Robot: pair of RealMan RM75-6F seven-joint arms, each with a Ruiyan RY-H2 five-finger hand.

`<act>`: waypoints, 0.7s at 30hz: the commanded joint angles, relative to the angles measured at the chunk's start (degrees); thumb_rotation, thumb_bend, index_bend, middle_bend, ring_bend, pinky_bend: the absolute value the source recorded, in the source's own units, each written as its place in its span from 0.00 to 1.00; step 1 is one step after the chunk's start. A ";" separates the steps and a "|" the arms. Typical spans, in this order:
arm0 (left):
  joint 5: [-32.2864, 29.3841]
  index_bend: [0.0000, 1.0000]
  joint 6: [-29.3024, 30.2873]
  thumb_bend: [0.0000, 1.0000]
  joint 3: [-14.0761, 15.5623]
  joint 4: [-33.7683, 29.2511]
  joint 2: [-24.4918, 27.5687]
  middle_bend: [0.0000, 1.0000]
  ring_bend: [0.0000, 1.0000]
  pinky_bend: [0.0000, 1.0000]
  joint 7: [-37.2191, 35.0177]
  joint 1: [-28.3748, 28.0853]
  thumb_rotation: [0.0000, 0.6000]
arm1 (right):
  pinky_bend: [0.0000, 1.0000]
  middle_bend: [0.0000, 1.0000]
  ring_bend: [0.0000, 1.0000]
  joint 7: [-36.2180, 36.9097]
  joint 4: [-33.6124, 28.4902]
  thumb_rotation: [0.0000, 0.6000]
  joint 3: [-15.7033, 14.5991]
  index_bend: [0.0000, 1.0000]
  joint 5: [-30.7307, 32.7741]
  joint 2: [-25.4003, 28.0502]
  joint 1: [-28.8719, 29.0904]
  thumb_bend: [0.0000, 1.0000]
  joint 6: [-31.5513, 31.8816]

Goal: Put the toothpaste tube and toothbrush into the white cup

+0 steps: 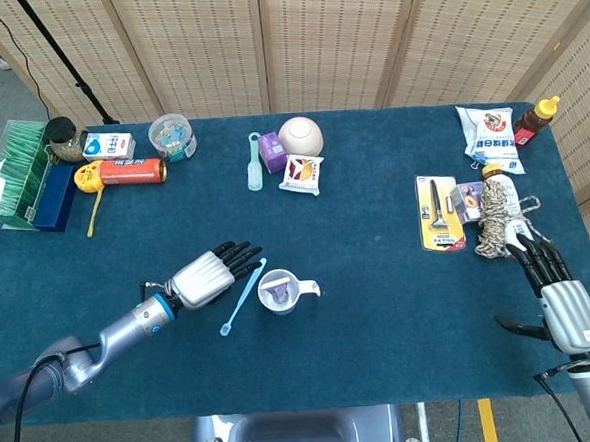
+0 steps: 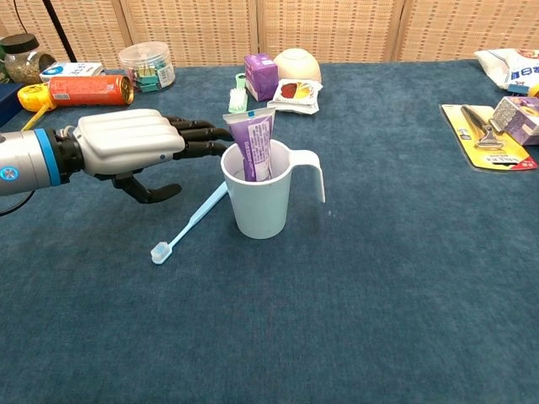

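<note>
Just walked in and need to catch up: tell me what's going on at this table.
A two-armed robot is loading a white cup. The purple toothpaste tube already stands in it. The light blue toothbrush lies on the blue cloth just left of the cup, not picked up. The left hand is low over the brush handle, fingers stretched toward the cup's rim, holding nothing. The right hand is held open above the table's far right edge, away from the work.
</note>
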 commanded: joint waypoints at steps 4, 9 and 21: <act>0.30 0.12 0.07 0.50 0.79 1.45 -0.85 0.00 0.00 0.16 1.32 -0.02 1.00 | 0.04 0.00 0.00 -0.08 -0.08 1.00 0.01 0.00 0.00 0.01 -0.05 0.00 0.04; 0.24 0.12 0.09 0.50 1.30 2.63 -1.62 0.00 0.00 0.16 2.07 0.10 1.00 | 0.04 0.00 0.00 -0.14 -0.17 1.00 0.05 0.00 0.01 0.02 -0.05 0.00 0.06; 0.04 0.12 -1.29 0.50 1.56 2.52 -3.49 0.00 0.00 0.16 4.90 -0.90 1.00 | 0.04 0.00 0.00 -0.35 -0.56 1.00 0.09 0.00 0.01 0.21 -0.24 0.00 0.35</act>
